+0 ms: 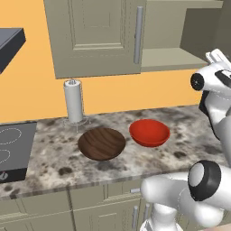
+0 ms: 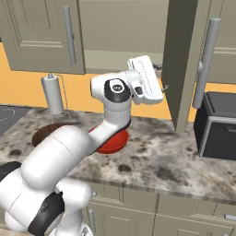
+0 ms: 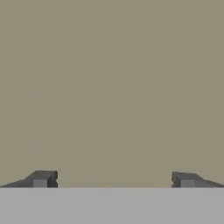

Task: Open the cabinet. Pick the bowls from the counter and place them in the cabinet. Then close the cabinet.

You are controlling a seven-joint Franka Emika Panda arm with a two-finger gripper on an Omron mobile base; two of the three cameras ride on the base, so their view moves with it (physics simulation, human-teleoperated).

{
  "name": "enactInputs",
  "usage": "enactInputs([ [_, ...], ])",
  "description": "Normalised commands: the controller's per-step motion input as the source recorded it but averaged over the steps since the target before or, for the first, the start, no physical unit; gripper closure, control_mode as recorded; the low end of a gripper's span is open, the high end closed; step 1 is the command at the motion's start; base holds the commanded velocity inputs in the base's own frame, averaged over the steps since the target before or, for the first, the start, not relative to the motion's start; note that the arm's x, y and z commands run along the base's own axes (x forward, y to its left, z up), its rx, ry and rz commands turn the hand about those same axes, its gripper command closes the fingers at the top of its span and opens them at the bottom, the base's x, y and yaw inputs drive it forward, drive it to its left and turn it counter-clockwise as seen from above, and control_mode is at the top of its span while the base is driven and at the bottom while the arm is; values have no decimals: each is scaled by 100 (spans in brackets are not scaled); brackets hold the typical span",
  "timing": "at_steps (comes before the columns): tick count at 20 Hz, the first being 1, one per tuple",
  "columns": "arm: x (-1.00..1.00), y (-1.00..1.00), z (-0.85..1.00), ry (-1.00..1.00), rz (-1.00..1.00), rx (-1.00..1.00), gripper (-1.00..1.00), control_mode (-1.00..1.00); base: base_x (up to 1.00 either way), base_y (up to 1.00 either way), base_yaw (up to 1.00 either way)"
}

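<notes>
You've got the wood bowl (image 1: pixel 101 143) and red bowl (image 1: pixel 149 132) sitting on the surface (image 1: pixel 180 149), below and left of your end effector (image 3: pixel 113 179). Its fingers (image 3: pixel 41 178) are spread wide apart, holding nothing, up by the cabinet (image 2: pixel 184 60) with its right door swung open.

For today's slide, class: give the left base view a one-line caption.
Brown bowl and red bowl wait on the counter under the cabinet, its right door open.
</notes>
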Motion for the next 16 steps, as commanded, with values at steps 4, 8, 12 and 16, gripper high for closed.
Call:
enactInputs([
  [4,-16,-43,-1,-1,1,6,-100,-100,0,0,0],
  [8,-63,6,31,6,14,-7,-100,-100,0,0,0],
  [12,-77,1,71,25,34,-12,-100,-100,0,0,0],
  [16,-81,35,52,40,48,-22,-100,-100,0,0,0],
])
